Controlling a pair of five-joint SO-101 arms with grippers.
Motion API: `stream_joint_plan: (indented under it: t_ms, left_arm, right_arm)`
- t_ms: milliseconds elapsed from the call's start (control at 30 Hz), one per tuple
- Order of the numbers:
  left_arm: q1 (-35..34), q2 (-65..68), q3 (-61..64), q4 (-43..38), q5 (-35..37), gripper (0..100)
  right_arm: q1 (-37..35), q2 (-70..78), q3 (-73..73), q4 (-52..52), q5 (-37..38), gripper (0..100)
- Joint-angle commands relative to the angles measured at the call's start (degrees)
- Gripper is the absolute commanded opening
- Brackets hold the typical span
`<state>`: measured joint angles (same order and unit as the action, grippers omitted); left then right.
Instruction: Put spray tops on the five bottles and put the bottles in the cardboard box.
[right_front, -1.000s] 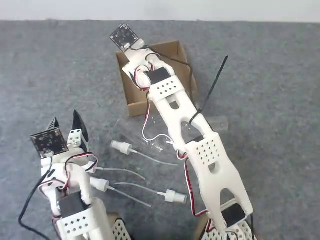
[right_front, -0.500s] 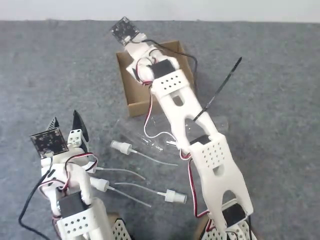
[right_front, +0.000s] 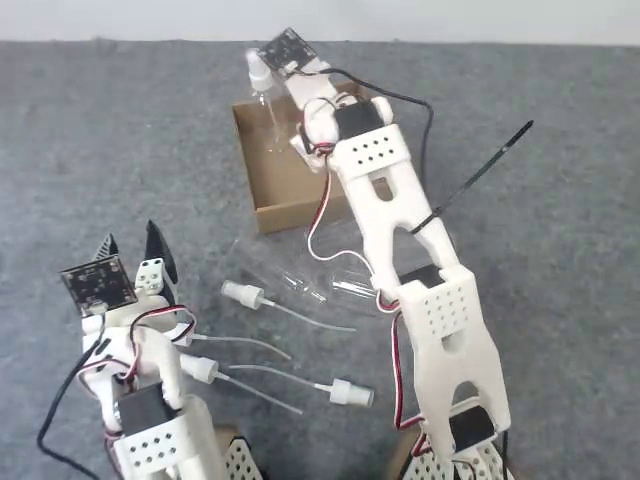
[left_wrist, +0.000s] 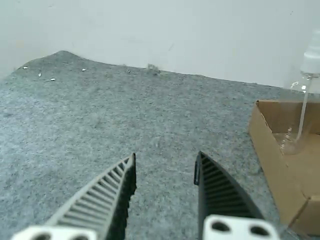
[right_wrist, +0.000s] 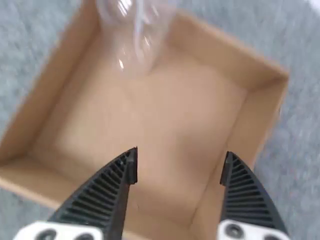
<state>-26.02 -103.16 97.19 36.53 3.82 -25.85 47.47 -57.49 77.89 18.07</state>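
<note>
A clear bottle (right_front: 266, 100) with a white spray top stands upright in the far left corner of the cardboard box (right_front: 275, 190). My right gripper (right_wrist: 180, 155) hangs open above the box (right_wrist: 165, 125), empty, with the blurred bottle (right_wrist: 131, 35) just beyond its fingers. My left gripper (right_front: 132, 243) is open and empty near the left front, low over the carpet, well apart from the box (left_wrist: 287, 155) and the bottle (left_wrist: 304, 100). Clear bottles without tops (right_front: 300, 272) lie on the carpet in front of the box. Four loose spray tops (right_front: 243, 293) (right_front: 198, 369) (right_front: 350, 392) lie nearer the front.
The right arm (right_front: 400, 230) stretches from the front right across the lying bottles to the box. Another clear bottle (right_front: 443, 246) lies partly under it. Grey carpet (right_front: 560, 300) covers the table, with open room on the right and the far left.
The right arm has lifted and swung a little to the right, still over the box. The bottle with its spray top now shows standing in the box. The left arm has kept still.
</note>
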Motion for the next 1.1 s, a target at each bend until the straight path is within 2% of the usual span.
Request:
stream_joint_plan:
  t_ms: [0,167,433,867,1067]
  left_arm:
    - [-0.35,-1.14,-0.66,-0.88,0.53,18]
    - [-0.35,-1.14,-0.66,-0.88,0.53,18]
    - [-0.35,-1.14,-0.66,-0.88,0.53,18]
    - [-0.35,-1.14,-0.66,-0.88,0.53,18]
    - [-0.35,-1.14,-0.66,-0.88,0.53,18]
  right_arm:
    - [2.59,-5.85,-3.34,4.97,-0.09,22.1]
    - [4.79,-6.2,-3.34,9.1,-5.1,22.1]
    - [7.25,-6.64,-2.81,9.27,-5.45,22.1]
    - [9.36,0.75,-3.08,9.27,-5.45,21.9]
    - [9.89,2.68,-3.25,9.19,-5.45,10.2]
